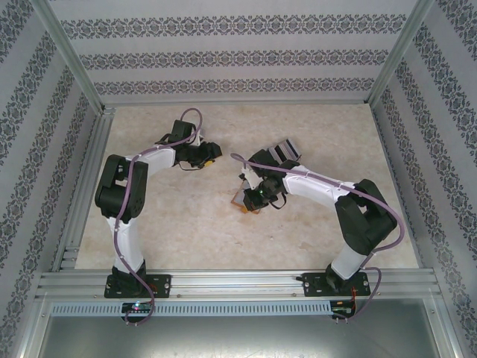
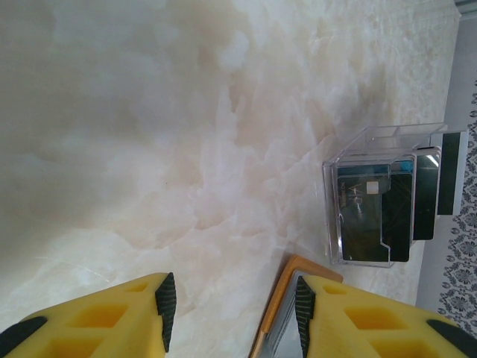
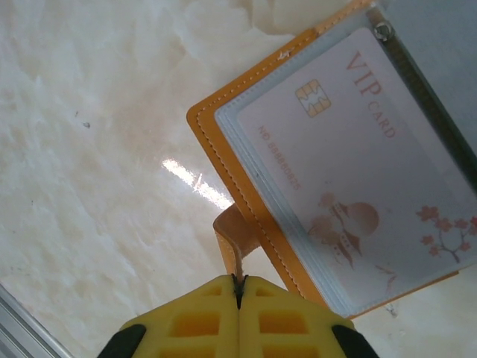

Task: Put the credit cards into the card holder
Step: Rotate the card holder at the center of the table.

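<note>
The card holder is an orange-tan wallet lying open on the marble table, small in the top view. A pale credit card printed "VIP CARD" sits inside its clear sleeve. My right gripper is shut on the holder's small strap tab, which stands up between the yellow fingers. My left gripper is open with bare table between its pads. Its right finger hangs over a corner of the card holder. In the top view the left gripper is up and left of the right gripper.
A clear plastic stand holding upright cards that look dark stands just beyond the holder's corner, behind the right arm. Patterned walls and metal posts close in the table on three sides. Open marble stretches to the left.
</note>
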Action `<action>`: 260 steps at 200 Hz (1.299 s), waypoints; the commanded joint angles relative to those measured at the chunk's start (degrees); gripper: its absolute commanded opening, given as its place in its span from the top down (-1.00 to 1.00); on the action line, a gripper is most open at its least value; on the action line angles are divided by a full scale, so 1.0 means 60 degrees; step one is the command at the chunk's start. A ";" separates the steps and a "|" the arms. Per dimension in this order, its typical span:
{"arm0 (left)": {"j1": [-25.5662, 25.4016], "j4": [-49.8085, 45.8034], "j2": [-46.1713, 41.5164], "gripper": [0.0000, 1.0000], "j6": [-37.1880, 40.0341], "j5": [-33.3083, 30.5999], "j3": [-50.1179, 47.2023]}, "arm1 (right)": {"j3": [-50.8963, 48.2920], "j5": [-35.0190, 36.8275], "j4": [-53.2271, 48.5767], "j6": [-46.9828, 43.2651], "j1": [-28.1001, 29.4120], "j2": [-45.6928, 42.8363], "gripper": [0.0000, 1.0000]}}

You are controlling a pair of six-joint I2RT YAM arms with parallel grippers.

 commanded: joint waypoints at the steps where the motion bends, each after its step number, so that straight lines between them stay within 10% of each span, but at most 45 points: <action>1: -0.0110 -0.0344 0.0360 0.03 0.0279 0.0351 0.0611 | 0.0100 0.0113 -0.0623 -0.0228 0.0146 -0.0318 0.91; 126: -0.1146 -0.1787 0.2098 0.15 0.0995 0.1212 0.2968 | -0.2170 0.2888 -0.1042 0.1189 -0.1500 -0.2332 0.86; 260: -0.1809 -0.5956 0.2291 0.11 0.3893 0.1260 0.3251 | -0.2060 0.2295 0.0216 0.0940 -0.3199 -0.1859 0.85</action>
